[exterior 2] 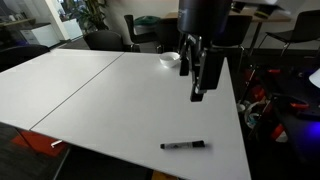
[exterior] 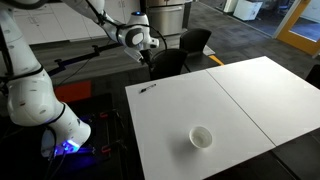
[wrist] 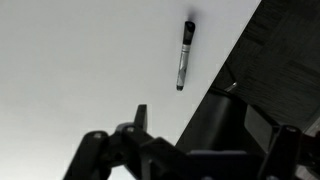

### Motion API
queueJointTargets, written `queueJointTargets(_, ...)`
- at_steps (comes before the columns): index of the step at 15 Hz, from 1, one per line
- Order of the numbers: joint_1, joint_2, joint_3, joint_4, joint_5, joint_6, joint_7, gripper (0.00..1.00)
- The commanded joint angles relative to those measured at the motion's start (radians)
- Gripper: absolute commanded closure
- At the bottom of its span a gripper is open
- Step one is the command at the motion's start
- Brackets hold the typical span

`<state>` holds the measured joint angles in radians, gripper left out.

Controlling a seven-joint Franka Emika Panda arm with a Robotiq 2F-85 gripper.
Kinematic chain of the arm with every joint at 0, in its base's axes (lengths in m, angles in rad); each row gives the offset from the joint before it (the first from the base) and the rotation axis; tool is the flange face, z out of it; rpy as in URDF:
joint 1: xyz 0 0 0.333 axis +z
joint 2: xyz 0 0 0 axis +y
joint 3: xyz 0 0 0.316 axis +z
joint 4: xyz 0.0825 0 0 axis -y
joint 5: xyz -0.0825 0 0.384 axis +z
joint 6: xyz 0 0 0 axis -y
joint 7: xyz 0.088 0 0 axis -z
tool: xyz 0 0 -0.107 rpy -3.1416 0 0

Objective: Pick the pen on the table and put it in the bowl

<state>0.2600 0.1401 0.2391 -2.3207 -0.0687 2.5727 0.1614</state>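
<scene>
The black pen (exterior: 148,89) lies flat on the white table (exterior: 230,100), close to its edge near the robot. It also shows in an exterior view (exterior 2: 184,146) and in the wrist view (wrist: 184,55), near the table edge. The small white bowl (exterior: 201,137) stands upright and empty on the same panel; it also shows in an exterior view (exterior 2: 170,60). My gripper (exterior 2: 198,95) hangs open and empty above the table, at the pen's end. It also shows high above the pen in an exterior view (exterior: 151,60). Its jaws fill the bottom of the wrist view (wrist: 215,125).
A seam (exterior 2: 75,90) splits the table (exterior 2: 100,100) into two panels. Black office chairs (exterior: 185,50) stand at one table side and also show in an exterior view (exterior 2: 140,30). The robot's white base (exterior: 70,141) stands beside the table. Dark floor lies past the table edge (wrist: 280,70).
</scene>
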Motion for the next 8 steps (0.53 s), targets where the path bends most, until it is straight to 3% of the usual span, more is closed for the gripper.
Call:
queueJointTargets(1,0.060,0.082,-0.021,0.031,-0.107,0.023,0.184,0.00)
queueJointTargets(4,0.088,0.142,-0.023,0.041,-0.111,0.037,0.239,0.00)
queueJointTargets(8,0.087,0.228,-0.015,0.047,-0.070,0.166,0.162,0.00)
